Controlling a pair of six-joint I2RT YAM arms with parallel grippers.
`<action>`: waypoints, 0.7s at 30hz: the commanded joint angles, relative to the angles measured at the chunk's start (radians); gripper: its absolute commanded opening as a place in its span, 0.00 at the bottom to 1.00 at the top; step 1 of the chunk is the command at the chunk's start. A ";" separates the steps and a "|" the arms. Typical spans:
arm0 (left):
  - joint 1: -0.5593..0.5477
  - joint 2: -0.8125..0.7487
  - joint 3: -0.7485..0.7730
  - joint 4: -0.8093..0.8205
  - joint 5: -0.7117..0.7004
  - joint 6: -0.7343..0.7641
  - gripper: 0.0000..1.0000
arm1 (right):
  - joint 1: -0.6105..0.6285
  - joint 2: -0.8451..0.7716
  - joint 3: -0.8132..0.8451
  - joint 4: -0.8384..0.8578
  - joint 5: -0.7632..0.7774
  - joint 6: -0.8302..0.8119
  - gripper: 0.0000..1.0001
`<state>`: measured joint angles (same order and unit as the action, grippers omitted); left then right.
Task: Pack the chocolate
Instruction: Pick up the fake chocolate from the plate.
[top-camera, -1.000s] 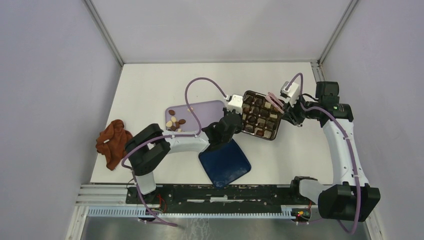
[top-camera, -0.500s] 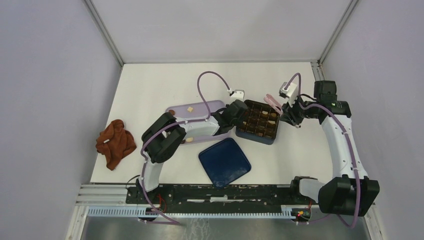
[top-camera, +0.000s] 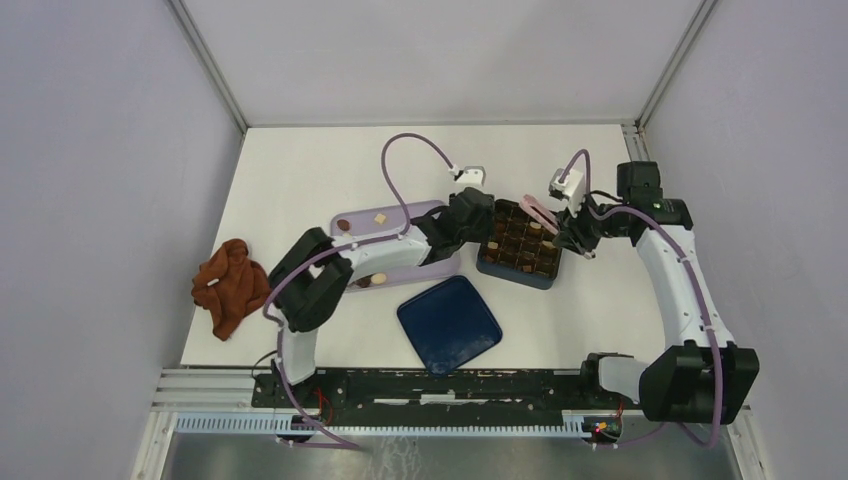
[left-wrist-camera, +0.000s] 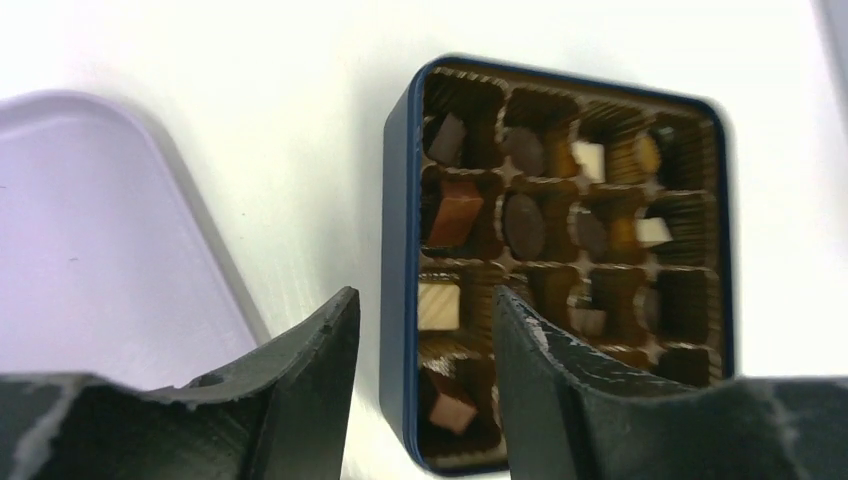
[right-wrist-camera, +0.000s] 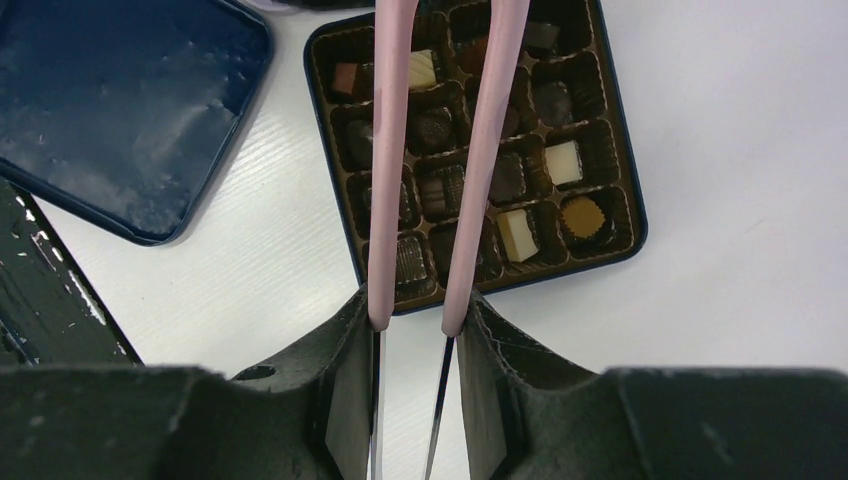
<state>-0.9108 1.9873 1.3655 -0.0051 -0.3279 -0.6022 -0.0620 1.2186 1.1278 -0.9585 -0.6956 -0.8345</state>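
right wrist view: right gripper pinches pink tongs, whose long axis runs out over the box of chocolate. left gripper is half open and empty, straddling the box wall. loose pieces lie leftward on the tray, nearer the left arm.

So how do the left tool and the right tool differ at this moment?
The left tool is open and empty; the right tool is shut on the pink tongs. The left tool hangs over the edge of the box nearest the lavender tray; the right tool sits off the opposite side, only its tongs reaching over the chocolate. Both face the box.
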 joint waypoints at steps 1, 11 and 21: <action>0.003 -0.256 -0.054 0.059 -0.038 0.028 0.59 | 0.053 -0.008 0.011 0.028 0.038 0.018 0.37; 0.224 -0.826 -0.262 -0.215 0.003 0.239 0.75 | 0.434 0.080 0.048 0.127 0.223 0.128 0.38; 0.299 -1.206 -0.446 -0.381 -0.282 0.476 0.99 | 0.869 0.445 0.267 0.130 0.468 0.135 0.39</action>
<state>-0.6140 0.8780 1.0569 -0.3092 -0.4175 -0.2646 0.7212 1.5688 1.2629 -0.8444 -0.3527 -0.7116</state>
